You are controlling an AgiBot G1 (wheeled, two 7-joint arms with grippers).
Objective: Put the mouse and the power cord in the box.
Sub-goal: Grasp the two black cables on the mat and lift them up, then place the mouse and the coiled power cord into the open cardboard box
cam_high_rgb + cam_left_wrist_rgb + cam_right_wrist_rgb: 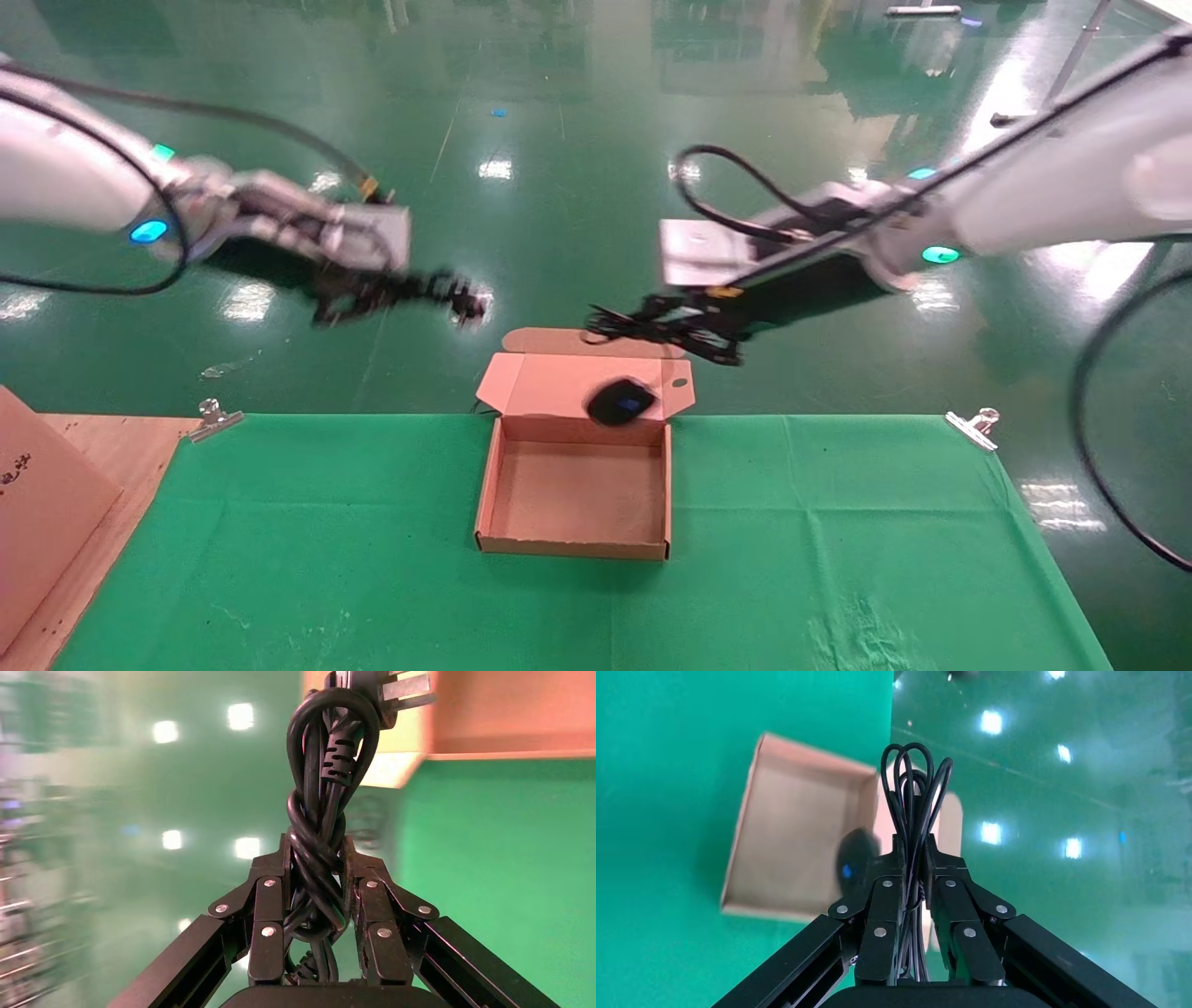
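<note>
Fingers (270, 913) of my left gripper (316, 903) are pinched on the power cord (325, 811), a thick, glossy black cable twisted into a knotted bundle, its chunky plug with flat metal prongs standing out past the tips. On the head view I see that gripper (372, 296) in the air over the floor, beyond the far edge of the worktop (326, 540) and to the left of the box (577, 485).

My right gripper (916, 881) has its fingers (880, 910) pressed onto the thin black cable (914, 790) of the mouse (852, 857), gathered into slim loops that stick out past the tips. The mouse (621, 403), a small black oval with a blue spot on its back, hangs below that gripper (675, 328) over the far part of the box, in front of the raised lid.

Brown corrugated cardboard makes up the box, shallow and square, open on top, its flapped lid standing at the far side with a small round hole in one flap. It sits on the green cloth covering the worktop. Metal clips (973, 427) hold the cloth at the far corners. Bare wood shows at the left.
</note>
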